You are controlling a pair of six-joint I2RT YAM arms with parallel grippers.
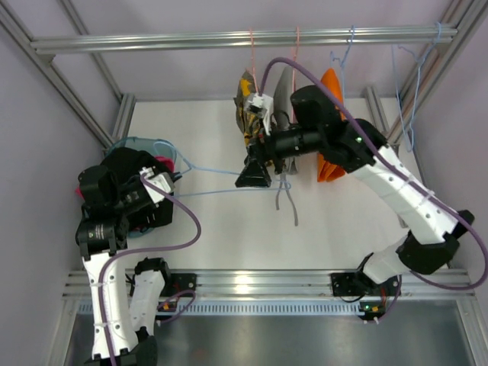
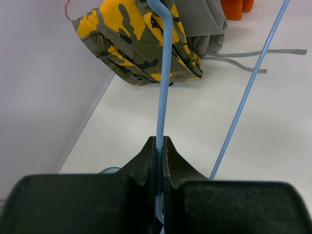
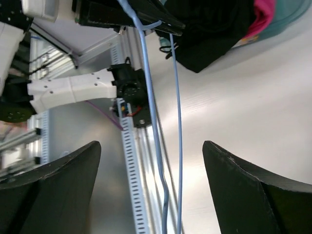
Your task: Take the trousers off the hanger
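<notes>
We find the left gripper clamped shut on the blue hanger. The right gripper stands wide open — the hanger's wires pass between its jaws.

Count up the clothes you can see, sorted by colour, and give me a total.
Yellow camouflage garment: 1
Grey garment: 1
Orange garment: 1
Black trousers: 1
Pink trousers: 1
Total: 5
</notes>
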